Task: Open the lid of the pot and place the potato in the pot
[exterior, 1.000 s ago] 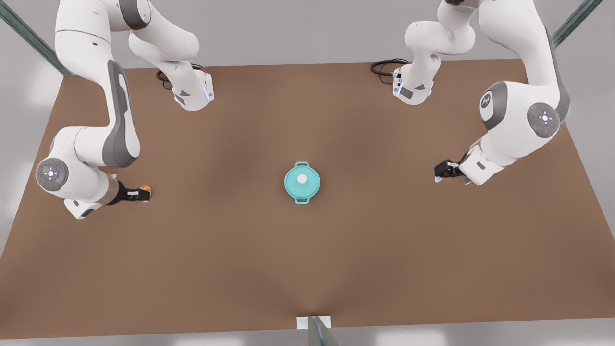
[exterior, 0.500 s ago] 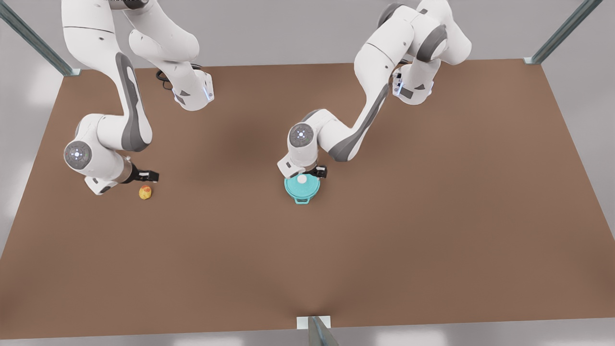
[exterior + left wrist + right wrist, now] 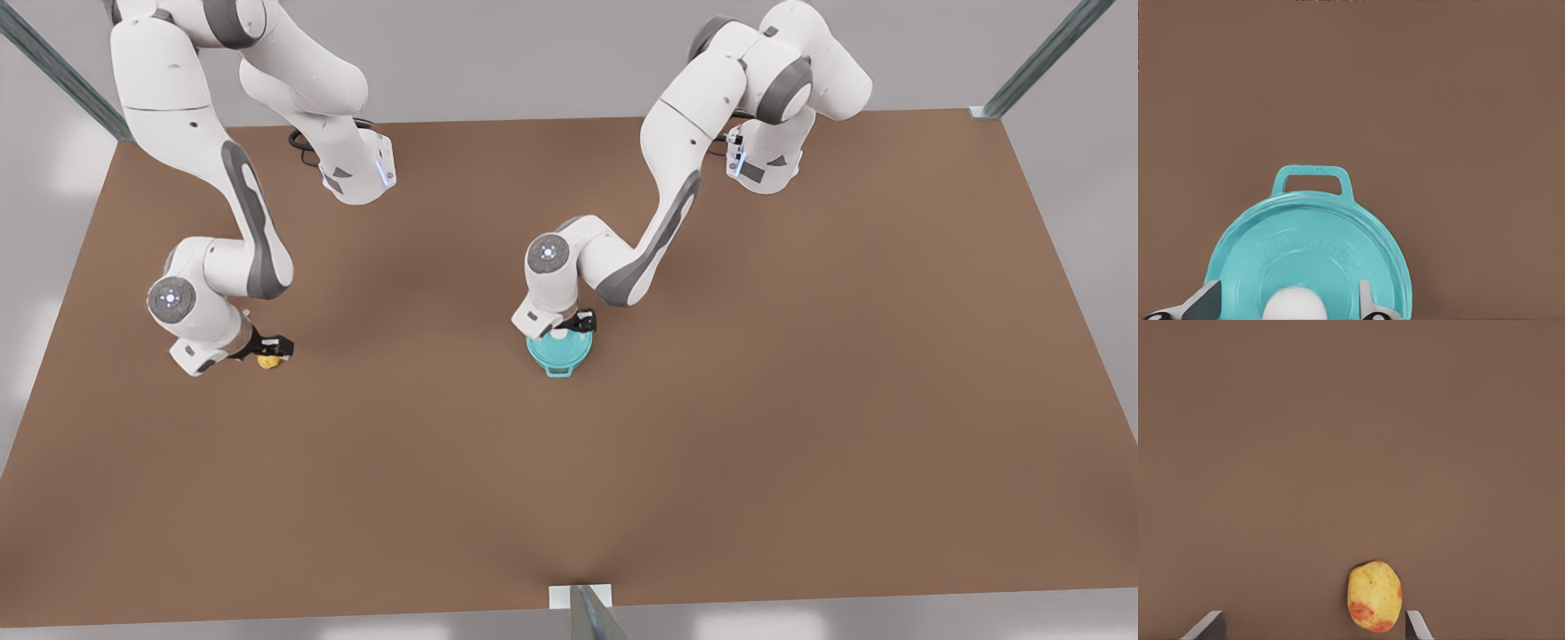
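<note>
The teal pot (image 3: 558, 363) stands mid-table with the pot lid (image 3: 569, 348) on it. My left gripper (image 3: 569, 324) hovers over the lid, open. In the left wrist view its fingers (image 3: 1202, 304) straddle the white knob (image 3: 1295, 303) of the pot lid (image 3: 1318, 247), and one loop handle of the pot (image 3: 1311, 179) sticks out beyond it. The potato (image 3: 267, 362) lies on the table at the front view's left. My right gripper (image 3: 268, 349) is over it, open. The potato (image 3: 1374, 596) sits between the fingertips (image 3: 1417, 627), closer to one of them.
The brown table (image 3: 800, 400) stretches wide around the pot. Both arm bases (image 3: 356, 173) stand at the far edge with black cables. A metal post (image 3: 591, 613) rises at the near edge.
My right gripper has come down toward the near edge and now stands over the potato. My left gripper has lowered a little onto the lid's knob.
</note>
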